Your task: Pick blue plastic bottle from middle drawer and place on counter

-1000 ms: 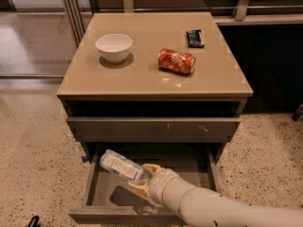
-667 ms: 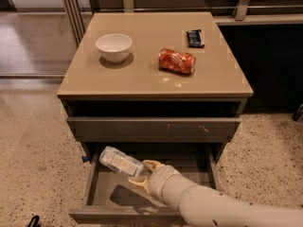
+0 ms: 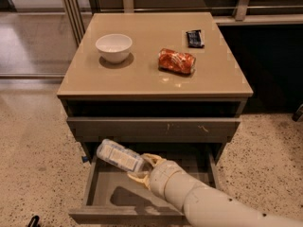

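Observation:
The blue plastic bottle [image 3: 118, 155] is clear and pale bluish with a whitish label. It lies tilted in my gripper [image 3: 142, 167], whose pale yellow fingers are shut on its right end. It hangs above the floor of the open middle drawer [image 3: 106, 198], near the drawer's left side, and casts a shadow on the floor. My white arm [image 3: 199, 203] reaches in from the lower right. The beige counter [image 3: 142, 77] is the cabinet's top, above the drawers.
On the counter stand a white bowl [image 3: 113, 47], a crushed orange-red can [image 3: 176, 61] and a small dark packet [image 3: 194, 38]. A shut grey drawer front with pale scuffs [image 3: 154, 126] is just above the open drawer. Speckled floor surrounds the cabinet.
The gripper and the bottle have risen a little above the drawer floor. Nothing on the counter has moved.

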`<action>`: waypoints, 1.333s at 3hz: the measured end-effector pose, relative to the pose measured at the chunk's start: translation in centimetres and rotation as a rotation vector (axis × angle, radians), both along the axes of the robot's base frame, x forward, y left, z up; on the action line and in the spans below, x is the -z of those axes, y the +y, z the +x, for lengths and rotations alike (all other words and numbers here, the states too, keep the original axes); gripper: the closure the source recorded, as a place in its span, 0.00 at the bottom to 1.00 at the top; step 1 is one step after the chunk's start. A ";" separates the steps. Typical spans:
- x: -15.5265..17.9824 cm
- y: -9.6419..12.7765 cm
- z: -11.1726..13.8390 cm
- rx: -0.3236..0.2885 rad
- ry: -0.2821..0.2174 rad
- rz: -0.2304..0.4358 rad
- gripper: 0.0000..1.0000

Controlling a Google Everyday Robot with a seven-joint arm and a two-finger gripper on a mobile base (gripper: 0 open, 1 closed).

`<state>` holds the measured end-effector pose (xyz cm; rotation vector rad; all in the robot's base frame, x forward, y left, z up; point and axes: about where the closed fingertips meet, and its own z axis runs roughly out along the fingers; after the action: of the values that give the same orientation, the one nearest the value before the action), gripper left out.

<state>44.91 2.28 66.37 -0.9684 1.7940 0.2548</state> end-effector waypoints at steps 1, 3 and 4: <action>-6.9 -2.8 0.6 0.028 -0.140 -0.035 1.00; -15.8 -9.5 3.5 0.073 -0.274 -0.018 1.00; -15.8 -9.5 3.5 0.073 -0.274 -0.018 1.00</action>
<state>48.38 -7.23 82.13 -0.9016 1.5790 0.0562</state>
